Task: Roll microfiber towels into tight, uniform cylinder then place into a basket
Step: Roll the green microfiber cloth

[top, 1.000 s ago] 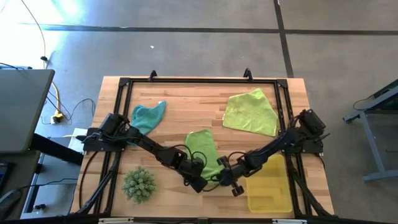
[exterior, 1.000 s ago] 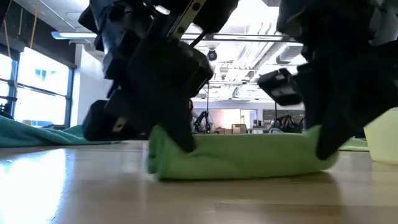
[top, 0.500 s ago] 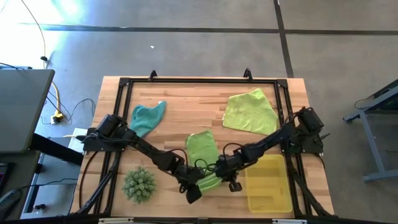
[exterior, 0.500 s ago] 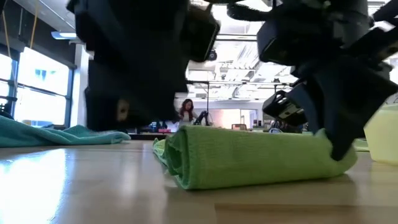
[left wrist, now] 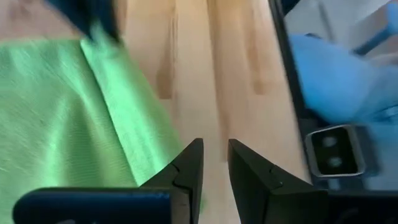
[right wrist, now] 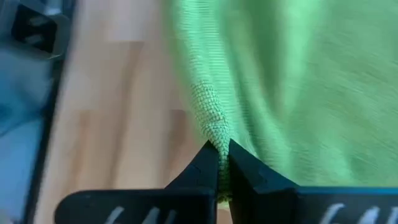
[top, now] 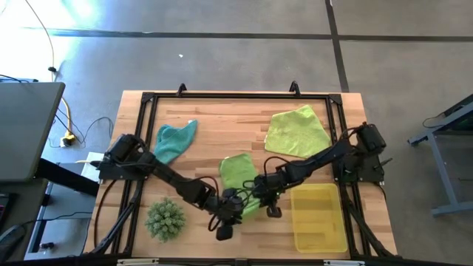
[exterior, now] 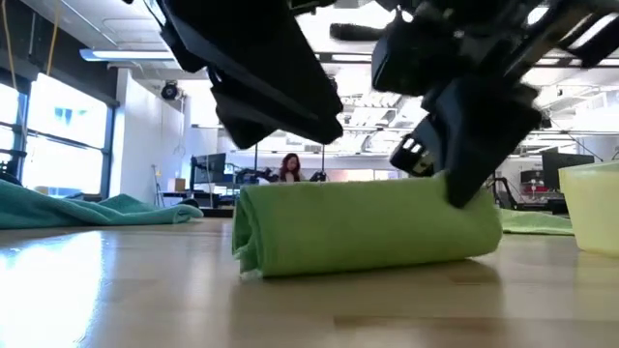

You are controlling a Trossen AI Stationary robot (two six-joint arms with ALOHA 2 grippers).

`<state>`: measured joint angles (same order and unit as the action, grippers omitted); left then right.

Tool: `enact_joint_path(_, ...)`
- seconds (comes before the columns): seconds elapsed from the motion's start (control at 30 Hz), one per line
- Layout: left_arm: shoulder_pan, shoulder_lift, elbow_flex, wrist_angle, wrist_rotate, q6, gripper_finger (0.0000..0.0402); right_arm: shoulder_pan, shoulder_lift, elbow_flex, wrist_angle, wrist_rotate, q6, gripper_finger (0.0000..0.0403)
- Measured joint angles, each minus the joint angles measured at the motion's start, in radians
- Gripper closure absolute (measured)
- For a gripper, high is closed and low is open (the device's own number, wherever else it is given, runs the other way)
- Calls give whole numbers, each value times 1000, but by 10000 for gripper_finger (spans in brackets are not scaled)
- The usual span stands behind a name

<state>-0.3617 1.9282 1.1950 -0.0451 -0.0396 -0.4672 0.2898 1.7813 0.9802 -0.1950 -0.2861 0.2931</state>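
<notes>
The bright green towel sits half-rolled at the table's front middle, no readable labels anywhere. The right gripper is pinched shut on its edge; the left gripper hovers slightly open, empty, beside the roll. A spiky plant ball, teal towel, pale towel and yellow basket surround them.

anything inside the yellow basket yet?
No towel shows through the translucent basket; only bare yellow floor in the high view. The bright green towel, partly rolled, lies on the table beside it, and the right gripper pinches its edge.
</notes>
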Motion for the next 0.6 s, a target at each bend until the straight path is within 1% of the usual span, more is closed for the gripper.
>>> enact_joint_path(0.1,-15,0,0,-20,-96,75,337,-23,8,0,-28,46,31,402)
enact_joint_path(0.17,-21,0,0,-35,-160,86,337,-28,10,0,-59,76,35,403)
enact_joint_path(0.23,-23,0,0,-48,-207,86,337,-29,10,0,-63,80,33,403)
enact_joint_path(0.37,-16,11,-1,-47,-241,87,337,-28,12,0,-73,80,32,403)
enact_joint_path(0.6,9,56,-2,-44,-245,35,337,-28,18,0,-79,92,39,403)
